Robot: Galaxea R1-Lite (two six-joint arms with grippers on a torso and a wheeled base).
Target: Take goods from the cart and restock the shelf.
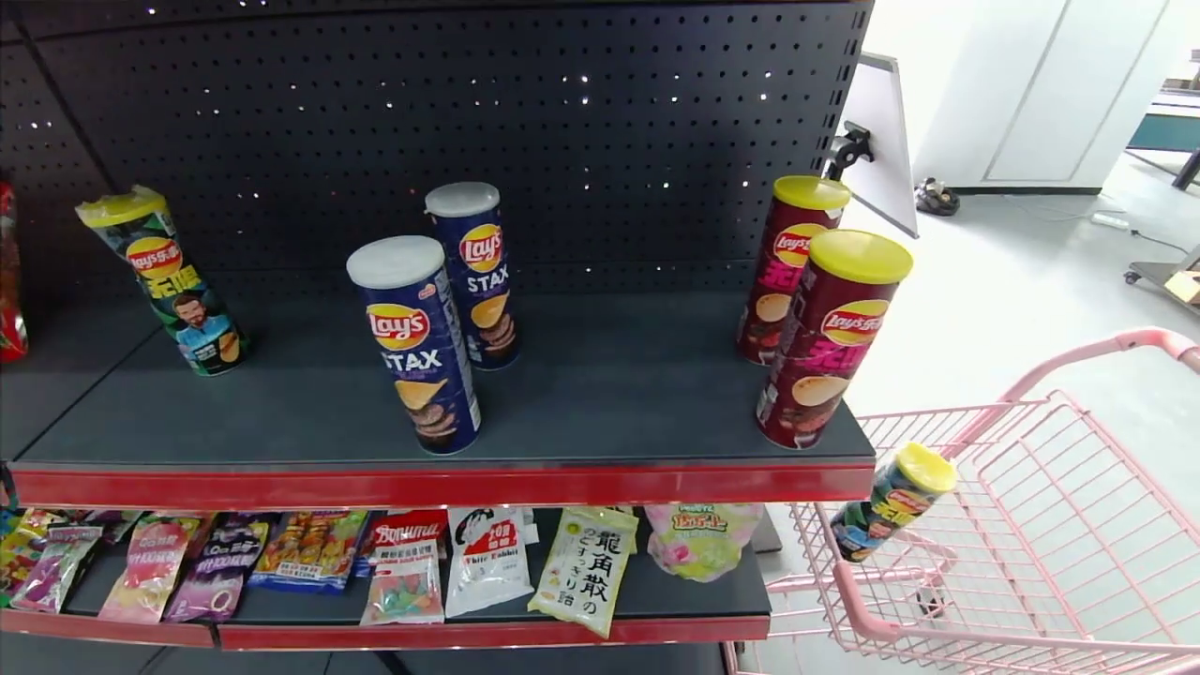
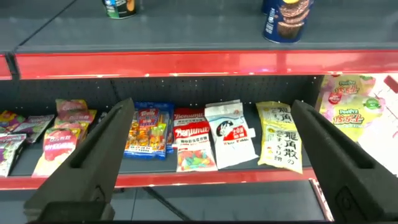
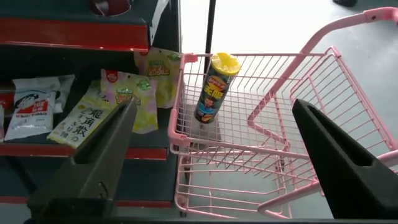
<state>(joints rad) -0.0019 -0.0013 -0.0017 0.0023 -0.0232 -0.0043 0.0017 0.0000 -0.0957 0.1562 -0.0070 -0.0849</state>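
Note:
A dark chip can with a yellow lid [image 1: 895, 502] leans in the near corner of the pink wire cart [image 1: 1078, 356], to the right of the shelf. In the right wrist view my right gripper [image 3: 214, 106] is open and empty, some way back from that can [image 3: 216, 87] and the cart's rim [image 3: 249, 149]. The upper shelf board [image 1: 600, 394] carries a green can [image 1: 169, 281], two blue cans [image 1: 417, 347] and two maroon cans [image 1: 830, 337]. My left gripper [image 2: 211, 106] is open and empty, facing the snack bags [image 2: 230, 134] on the lower shelf.
The upper shelf has a red front lip [image 1: 450, 486], with bare board between the can groups. Several snack bags [image 1: 581, 572] lie near the lower shelf's edge. A red package [image 1: 7, 281] sits at the far left. A white panel [image 1: 881, 141] stands behind the shelf's right end.

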